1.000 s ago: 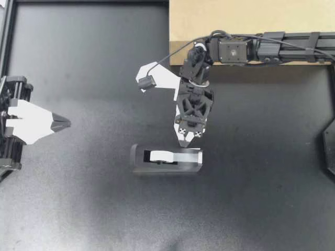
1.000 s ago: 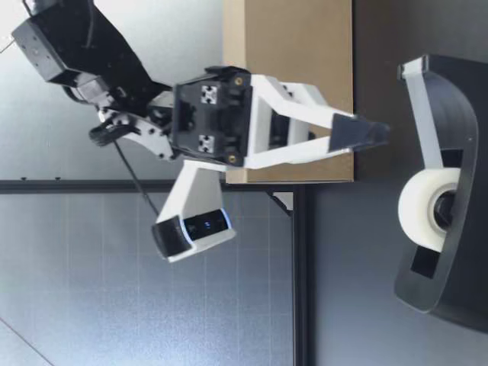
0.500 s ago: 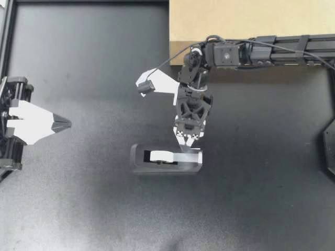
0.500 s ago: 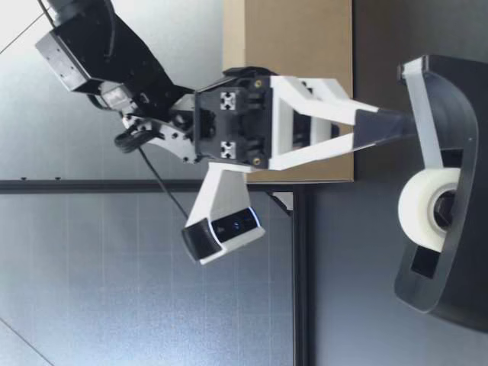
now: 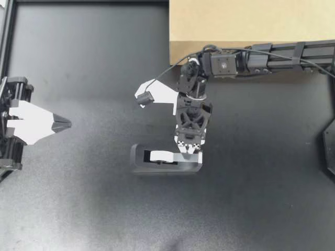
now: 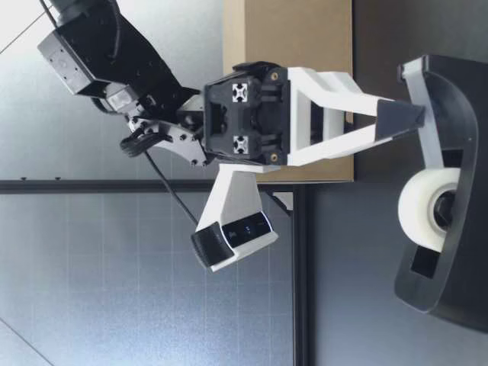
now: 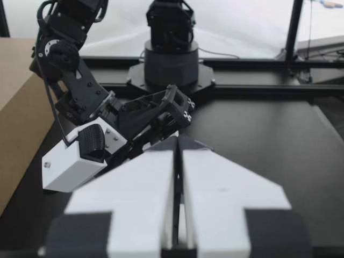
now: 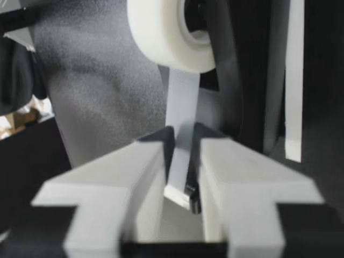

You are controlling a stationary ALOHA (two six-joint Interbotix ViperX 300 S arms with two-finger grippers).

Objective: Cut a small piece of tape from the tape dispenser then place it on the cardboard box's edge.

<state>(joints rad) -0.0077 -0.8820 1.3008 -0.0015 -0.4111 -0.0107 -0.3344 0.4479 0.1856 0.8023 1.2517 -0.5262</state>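
At table centre, tape dispenser point(image 5: 166, 160): standing upright, apart from the cardboard box point(image 5: 251, 21).
Our right gripper point(image 5: 189, 150): fingers closing on the tape strip point(image 8: 183, 97) coming off the roll point(image 8: 166, 32).
Our left gripper point(image 5: 65, 124): pressed closed, well off to the side.

Black arms point(image 5: 272, 52), looping cable point(image 5: 170, 63), white wedge-fingered, dark-tipped left hand point(image 5: 65, 124) and right hand point(image 5: 189, 151).

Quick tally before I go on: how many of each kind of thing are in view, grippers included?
grippers: 2 (left gripper, right gripper)
tape dispenser: 1
tape roll: 1
cardboard box: 1
Total: 5
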